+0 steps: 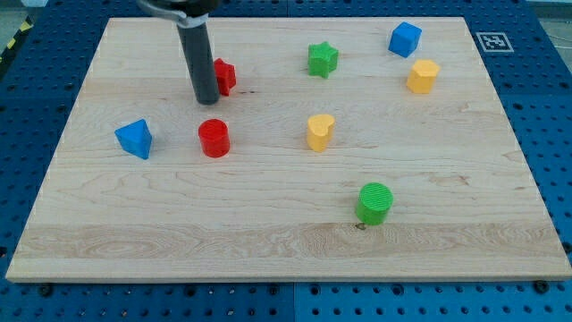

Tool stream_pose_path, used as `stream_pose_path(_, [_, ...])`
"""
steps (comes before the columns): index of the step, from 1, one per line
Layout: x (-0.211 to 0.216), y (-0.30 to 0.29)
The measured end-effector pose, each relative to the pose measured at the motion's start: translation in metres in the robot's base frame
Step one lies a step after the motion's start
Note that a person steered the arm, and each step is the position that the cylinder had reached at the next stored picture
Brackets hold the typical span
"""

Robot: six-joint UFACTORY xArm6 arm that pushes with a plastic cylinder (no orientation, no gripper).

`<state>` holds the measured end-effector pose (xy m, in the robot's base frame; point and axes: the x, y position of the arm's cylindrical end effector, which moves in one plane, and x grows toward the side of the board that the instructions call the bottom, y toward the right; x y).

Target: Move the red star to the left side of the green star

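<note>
Tip [207, 100] touching red star [223, 76] from view's left; green star [323, 59] well right, bare board between.

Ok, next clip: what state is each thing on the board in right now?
my tip: down at the board, against the red star's left side.
red star: partly hidden by the rod, well left of the green star.
green star: free, near the view's top.
red cylinder: upright, untouched.
blue triangle block: alone at the view's left.
yellow blocks: untouched.
blue cube: untouched.
green cylinder: upright.
</note>
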<state>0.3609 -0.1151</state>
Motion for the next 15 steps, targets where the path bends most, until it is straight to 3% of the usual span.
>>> stream_pose_path(1, [-0.026,0.0])
stream_pose_path(5, [-0.055,-0.001])
stream_pose_path(7, [-0.058,0.031])
stream_pose_path(9, [-0.038,0.007])
stream_pose_path(10, [-0.065,-0.002])
stream_pose_path(11, [-0.121,-0.005])
stream_pose_path(12, [-0.141,0.011])
stream_pose_path(13, [-0.127,0.055])
stream_pose_path(15, [-0.097,0.048])
